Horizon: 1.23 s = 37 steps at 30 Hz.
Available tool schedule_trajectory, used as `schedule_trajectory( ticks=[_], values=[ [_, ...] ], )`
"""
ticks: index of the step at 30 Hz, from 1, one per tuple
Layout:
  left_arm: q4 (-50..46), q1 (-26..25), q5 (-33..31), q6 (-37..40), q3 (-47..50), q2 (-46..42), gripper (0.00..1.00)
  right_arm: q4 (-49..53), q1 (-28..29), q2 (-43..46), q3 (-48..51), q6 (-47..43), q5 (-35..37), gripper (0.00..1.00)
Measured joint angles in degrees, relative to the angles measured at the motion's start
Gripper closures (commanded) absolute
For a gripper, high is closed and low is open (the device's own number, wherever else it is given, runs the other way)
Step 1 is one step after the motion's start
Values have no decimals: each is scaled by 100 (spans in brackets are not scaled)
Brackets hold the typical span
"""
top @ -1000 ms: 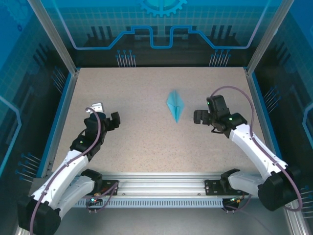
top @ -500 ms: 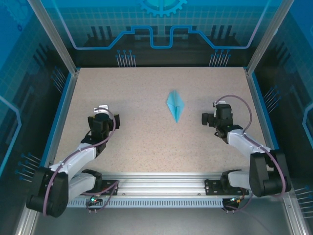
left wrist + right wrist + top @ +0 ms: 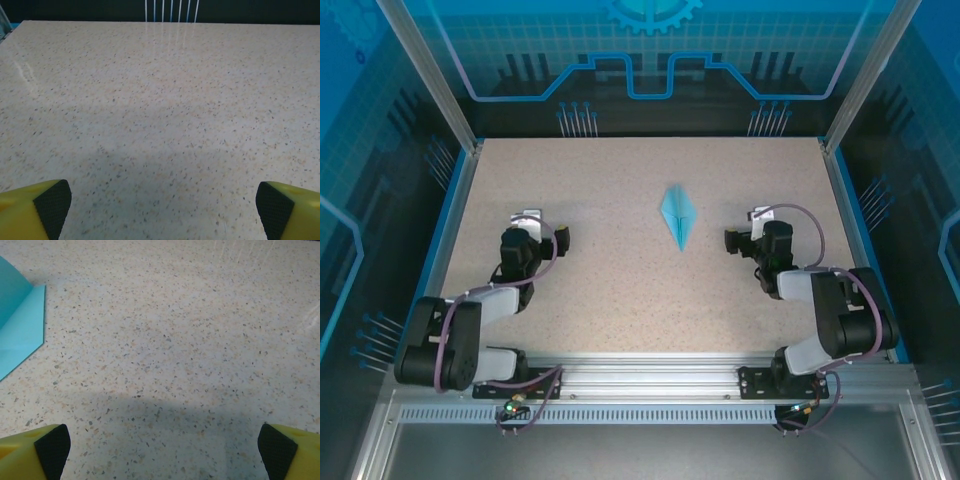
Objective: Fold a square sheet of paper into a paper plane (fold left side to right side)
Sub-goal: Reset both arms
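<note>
The paper plane [image 3: 678,215] lies folded just off the table's [image 3: 610,180] middle toward one o'clock, tip to six — so the spread, empty left gripper [image 3: 542,226] and right gripper [image 3: 744,227] should park clear, the right avoiding any sweep toward nine o'clock.

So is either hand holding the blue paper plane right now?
No, the paper plane lies alone on the table, with the left hand and right hand both open and apart from it.

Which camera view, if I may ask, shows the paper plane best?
The top external view: the whole paper plane is visible, tip to tail. The right wrist view catches a cropped piece at its left edge.
</note>
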<state>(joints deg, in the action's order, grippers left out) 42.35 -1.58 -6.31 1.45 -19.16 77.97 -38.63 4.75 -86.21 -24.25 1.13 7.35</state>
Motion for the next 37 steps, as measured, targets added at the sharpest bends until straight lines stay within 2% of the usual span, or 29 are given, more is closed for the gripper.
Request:
schedule_trajectory(
  ticks=[3,6,13,37],
  values=[
    [452,37,306,22,-9,595,1,-155,-4,0,-2,-17,-83,0],
    [334,52,553,22,-76,870,1,-245,-9,0,-2,-17,-138,0],
    [254,186,568,-98,-391,898,1,-302,-31,0,-2,-17,-186,0],
    [188,186,570,-138,-391,898,1,-302,-31,0,-2,-79,-186,0]
  ],
)
